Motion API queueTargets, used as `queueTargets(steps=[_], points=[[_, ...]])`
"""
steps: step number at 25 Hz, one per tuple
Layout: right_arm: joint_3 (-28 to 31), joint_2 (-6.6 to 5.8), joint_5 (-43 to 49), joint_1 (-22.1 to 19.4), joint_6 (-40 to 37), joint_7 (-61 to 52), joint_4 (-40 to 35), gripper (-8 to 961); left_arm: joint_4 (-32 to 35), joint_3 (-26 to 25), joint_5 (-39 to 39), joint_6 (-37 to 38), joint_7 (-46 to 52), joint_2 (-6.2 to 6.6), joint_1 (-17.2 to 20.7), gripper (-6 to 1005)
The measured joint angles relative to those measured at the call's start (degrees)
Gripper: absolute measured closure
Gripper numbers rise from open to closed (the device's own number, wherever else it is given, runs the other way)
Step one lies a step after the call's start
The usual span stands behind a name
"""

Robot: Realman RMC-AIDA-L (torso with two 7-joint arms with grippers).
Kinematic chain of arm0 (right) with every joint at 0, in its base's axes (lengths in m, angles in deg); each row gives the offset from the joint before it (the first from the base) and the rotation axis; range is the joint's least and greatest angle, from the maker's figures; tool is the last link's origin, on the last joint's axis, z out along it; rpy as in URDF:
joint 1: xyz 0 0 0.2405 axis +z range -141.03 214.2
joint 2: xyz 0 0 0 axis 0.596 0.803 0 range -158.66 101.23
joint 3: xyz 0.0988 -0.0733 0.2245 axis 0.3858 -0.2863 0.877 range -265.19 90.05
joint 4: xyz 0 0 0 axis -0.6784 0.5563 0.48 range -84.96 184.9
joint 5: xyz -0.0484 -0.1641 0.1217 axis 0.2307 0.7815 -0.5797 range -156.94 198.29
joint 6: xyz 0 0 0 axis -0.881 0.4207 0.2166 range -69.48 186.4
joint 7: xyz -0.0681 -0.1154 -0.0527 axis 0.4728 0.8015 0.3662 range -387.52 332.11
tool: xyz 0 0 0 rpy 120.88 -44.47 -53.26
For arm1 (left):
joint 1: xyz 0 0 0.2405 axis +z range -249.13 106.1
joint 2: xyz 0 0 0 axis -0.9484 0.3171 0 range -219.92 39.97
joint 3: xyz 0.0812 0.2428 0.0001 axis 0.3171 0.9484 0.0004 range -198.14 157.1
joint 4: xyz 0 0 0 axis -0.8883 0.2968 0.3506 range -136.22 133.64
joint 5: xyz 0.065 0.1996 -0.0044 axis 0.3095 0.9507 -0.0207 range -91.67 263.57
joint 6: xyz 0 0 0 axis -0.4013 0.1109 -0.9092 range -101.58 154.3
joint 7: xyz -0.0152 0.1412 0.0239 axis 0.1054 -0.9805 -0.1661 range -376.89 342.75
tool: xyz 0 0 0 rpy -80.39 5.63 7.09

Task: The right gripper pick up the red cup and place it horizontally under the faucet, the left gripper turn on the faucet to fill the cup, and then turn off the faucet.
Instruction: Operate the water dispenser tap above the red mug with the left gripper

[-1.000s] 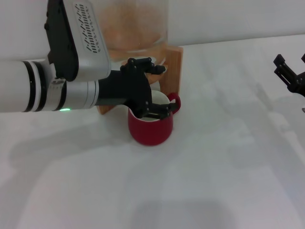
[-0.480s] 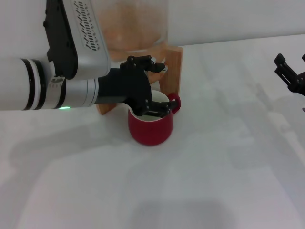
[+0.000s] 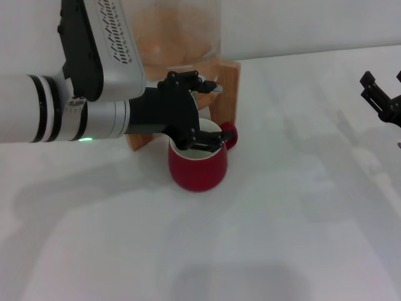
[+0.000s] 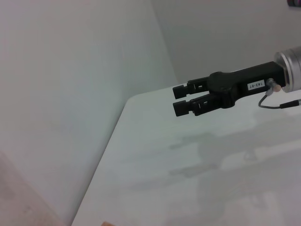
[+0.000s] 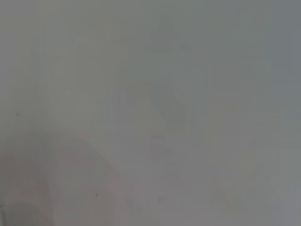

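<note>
Cup: red cup (image 3: 198,166) upright on worktop (image 3: 282,213), below faucet (image 3: 210,88) at front of wooden stand (image 3: 229,88). Left gripper (image 3: 199,116) fingers spread, upper at lever, lower over cup rim. Right gripper (image 3: 380,99) parked far right, fingers fully open, empty. You handle rigid chrome lever, likely slippery: press flat end. Ceramic cup likely heavier filled, chip-prone.

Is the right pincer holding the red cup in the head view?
No, the right pincer sits apart at the table's far right, while the red cup stands under the faucet.
</note>
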Motion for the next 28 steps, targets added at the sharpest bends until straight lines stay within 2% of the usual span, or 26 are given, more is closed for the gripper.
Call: queueTargets(steps=[28], points=[[-0.09,0.0,0.0,-0.1,-0.43,-0.05,0.01,108,-0.22,-0.26,0.01,-0.57,0.05,-0.11,-0.08,124]])
